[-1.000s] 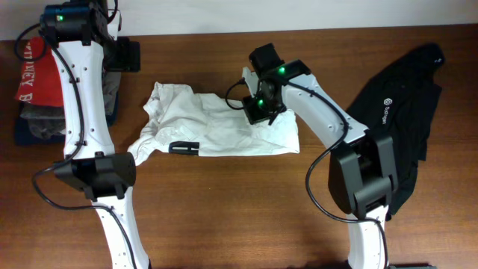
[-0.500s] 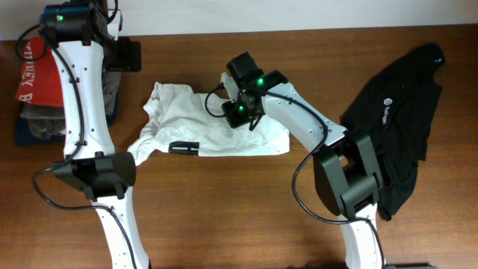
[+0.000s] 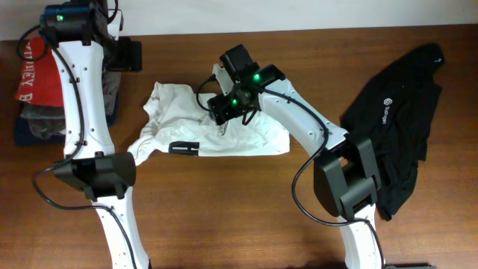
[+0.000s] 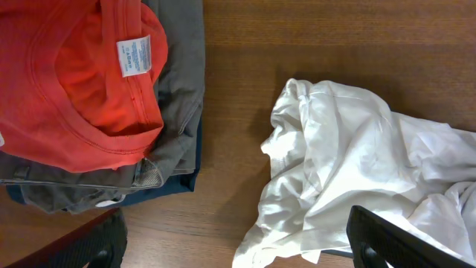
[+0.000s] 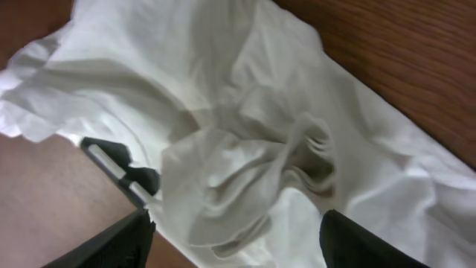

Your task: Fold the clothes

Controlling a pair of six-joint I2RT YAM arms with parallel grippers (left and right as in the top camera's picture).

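The white T-shirt (image 3: 246, 134) lies crumpled mid-table, a bit of black print (image 3: 183, 147) showing at its front edge. Over its middle hovers my right gripper (image 3: 222, 113). In the right wrist view that gripper (image 5: 238, 249) is open, its fingers (image 5: 111, 246) wide apart over a bunched fold of the shirt (image 5: 245, 164), and nothing is pinched. My left gripper (image 3: 125, 57) hangs at the back left, open (image 4: 245, 253), above the bare wood between the shirt's left edge (image 4: 335, 156) and the stack. The black garment (image 3: 396, 112) lies spread at the far right.
At the left table edge sits a stack of folded garments: red (image 4: 82, 74) on top, grey (image 4: 182, 89) and navy (image 4: 160, 190) beneath. Both arm bases stand near the front, left (image 3: 97, 175) and right (image 3: 355, 179).
My right gripper has moved left across the white T-shirt, dragging its right side inward, and has gone from shut on the cloth to open. The left arm has not moved.
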